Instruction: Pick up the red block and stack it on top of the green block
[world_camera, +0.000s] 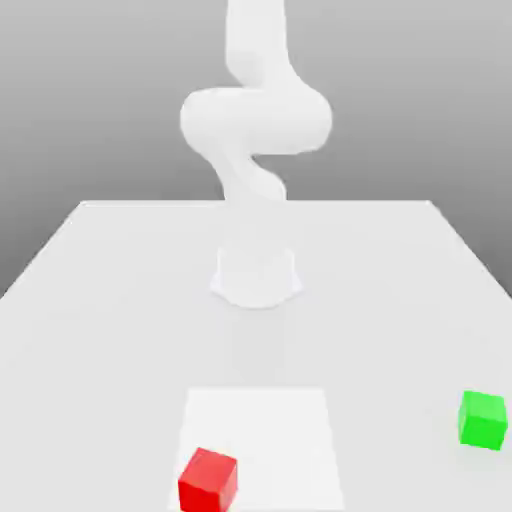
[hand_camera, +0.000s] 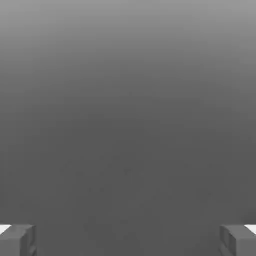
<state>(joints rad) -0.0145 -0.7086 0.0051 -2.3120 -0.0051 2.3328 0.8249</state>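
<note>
Red block (world_camera: 207, 482): bottom edge of exterior view, left of centre; on near-left corner area of white square (world_camera: 262, 440), turned askew to its edges; cube, no long axis; probably a loose start spot.
Arm (world_camera: 257, 120): upper centre, rising from table (world_camera: 120, 330).
Claw (hand_camera: 128, 241): bottom of hand view, spread wide, nothing between; likely kept ready for a grasp.
Green block (world_camera: 483, 420): lower right, on table, slightly turned, no long axis; top bare, presumably left free for stacking.

Pale tabletop (world_camera: 120, 330) before a grey backdrop (world_camera: 400, 110), darker lower down, paler above
</note>
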